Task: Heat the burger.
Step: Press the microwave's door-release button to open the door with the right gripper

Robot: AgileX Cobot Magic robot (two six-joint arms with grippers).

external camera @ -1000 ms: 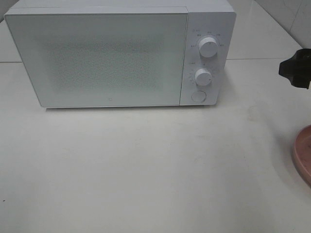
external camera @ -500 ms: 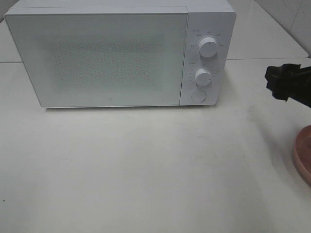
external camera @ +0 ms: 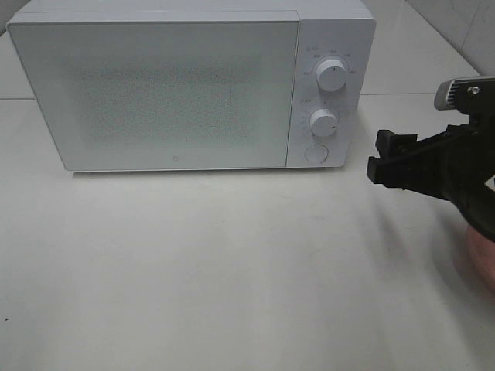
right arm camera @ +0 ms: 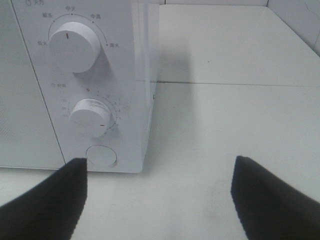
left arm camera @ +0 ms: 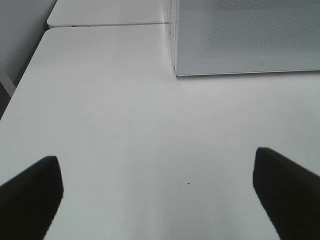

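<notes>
Enters from the right edge of the high frame as the right arm (external camera: 456, 174): black, nearly level, at mid-height, with a grey part at its upper right. Ends in the right gripper (external camera: 377, 158), tips pointing toward frame left, fingers (right arm camera: 47, 202) spread wide, nothing between them. Holds the left gripper (left arm camera: 159, 197) likewise wide apart, angled downward, dark fingers well clear of each other, nothing gripped.

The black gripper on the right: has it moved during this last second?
Yes. The right gripper has swept left from the picture's right edge toward the microwave, which stayed put; its open tips now stand right of the round button.
</notes>
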